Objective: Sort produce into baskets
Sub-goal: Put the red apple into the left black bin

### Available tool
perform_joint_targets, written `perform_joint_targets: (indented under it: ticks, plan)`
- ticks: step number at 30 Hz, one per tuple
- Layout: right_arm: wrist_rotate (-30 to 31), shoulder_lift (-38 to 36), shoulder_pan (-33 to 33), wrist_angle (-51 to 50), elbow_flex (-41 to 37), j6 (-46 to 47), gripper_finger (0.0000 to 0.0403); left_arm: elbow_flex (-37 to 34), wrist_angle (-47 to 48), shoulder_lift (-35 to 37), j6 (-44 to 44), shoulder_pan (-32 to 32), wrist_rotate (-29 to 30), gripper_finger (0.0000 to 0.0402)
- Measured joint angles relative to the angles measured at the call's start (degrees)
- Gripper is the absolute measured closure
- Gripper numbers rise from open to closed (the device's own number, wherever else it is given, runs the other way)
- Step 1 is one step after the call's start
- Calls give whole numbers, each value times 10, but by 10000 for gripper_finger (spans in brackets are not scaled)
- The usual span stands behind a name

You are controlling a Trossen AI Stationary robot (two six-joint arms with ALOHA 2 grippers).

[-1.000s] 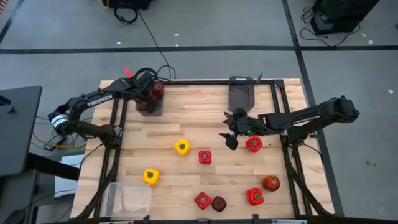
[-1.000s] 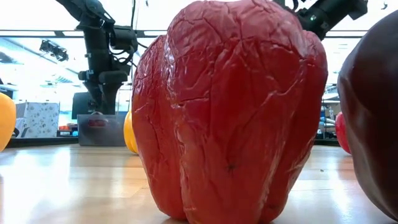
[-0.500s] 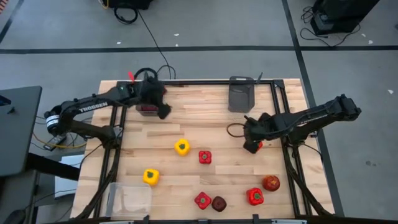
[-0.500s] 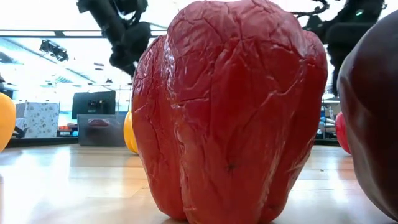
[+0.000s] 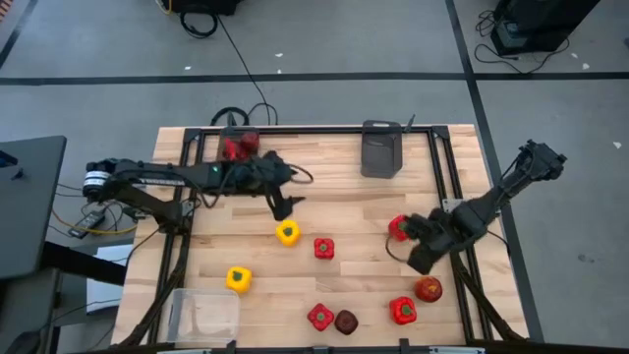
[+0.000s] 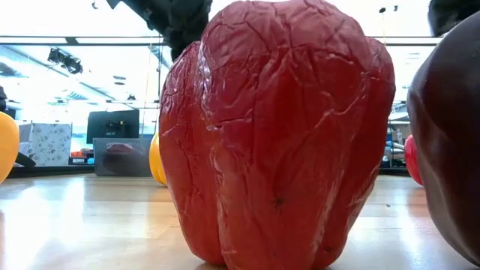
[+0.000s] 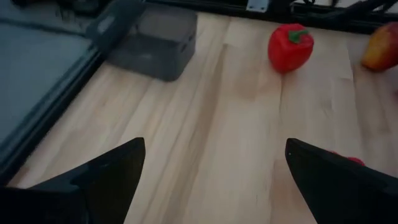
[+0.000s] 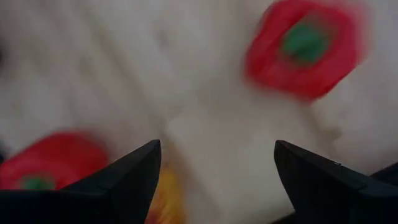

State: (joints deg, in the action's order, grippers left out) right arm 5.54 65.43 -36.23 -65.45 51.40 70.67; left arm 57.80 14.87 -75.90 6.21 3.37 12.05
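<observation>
My left gripper is open and empty above the table's middle, just far of a yellow pepper. My right gripper is open and empty at the right, between a red pepper and the orange-red apple. Other pieces stand on the table: a red pepper, a yellow pepper, two red peppers and a maroon apple. A dark bin at the far left holds red pieces. A second dark bin stands at the far edge.
A clear shallow bin sits at the near left corner. Black frame rails run along the table's left and right sides. In the low view a red pepper and the maroon apple fill the foreground.
My left gripper has left the far-left dark bin and swung toward the table's middle, toward the right and near edges. My right gripper has gone over the red pepper and on toward the near edge. The pepper stays where it was.
</observation>
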Motion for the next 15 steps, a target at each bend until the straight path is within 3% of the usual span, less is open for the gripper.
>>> perform_joint_targets:
  ticks: [10, 15]
  plan:
    - [-48, 36, -168, 33, 2, 245, 80, 0, -176, -128, 0, -54, -5, 9]
    - [-21, 56, -218, 26, 30, 312, 80, 1, -242, -169, 0, -64, -10, 9]
